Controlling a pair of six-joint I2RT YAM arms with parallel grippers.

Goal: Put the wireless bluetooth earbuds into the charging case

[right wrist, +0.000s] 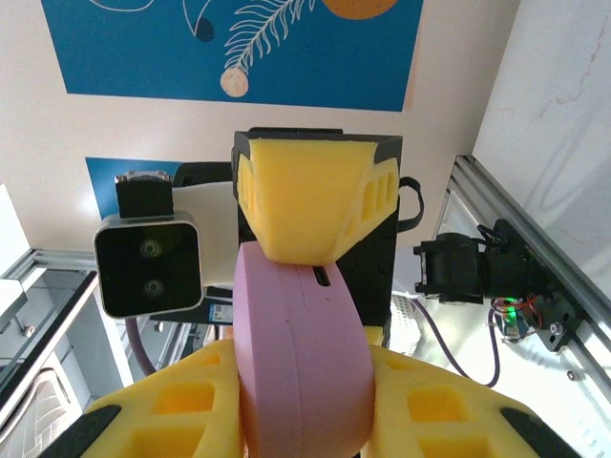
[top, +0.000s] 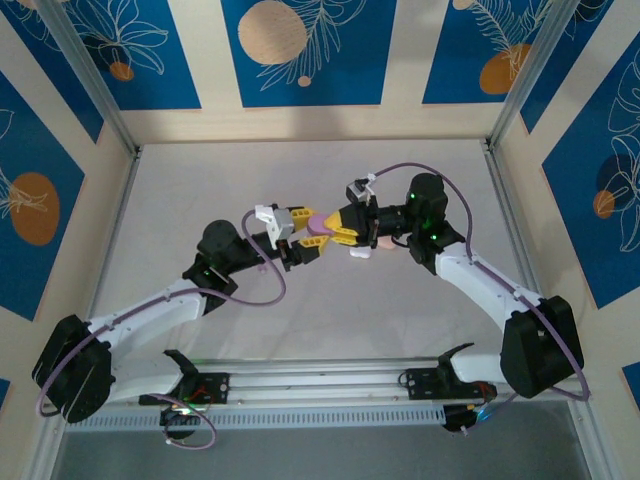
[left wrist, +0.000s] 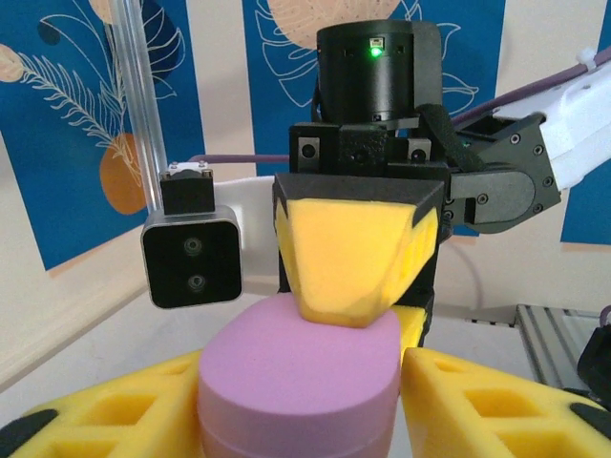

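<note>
In the top view, the two arms meet over the middle of the table (top: 250,170). The lilac case (top: 320,221) sits between the left gripper (top: 308,227) and the right gripper (top: 333,227), and both touch it. Two small pale things (top: 385,243) lie just under the right gripper, too small to name.

In the left wrist view, the left gripper (left wrist: 301,405) pinches the case (left wrist: 296,367) by its two sides. A yellow finger (left wrist: 353,253) of the right gripper presses on its top.

In the right wrist view, the right gripper (right wrist: 301,410) is closed on the case (right wrist: 298,334), which stands on edge between its fingers. A finger (right wrist: 310,196) of the left gripper touches the upper edge.
</note>
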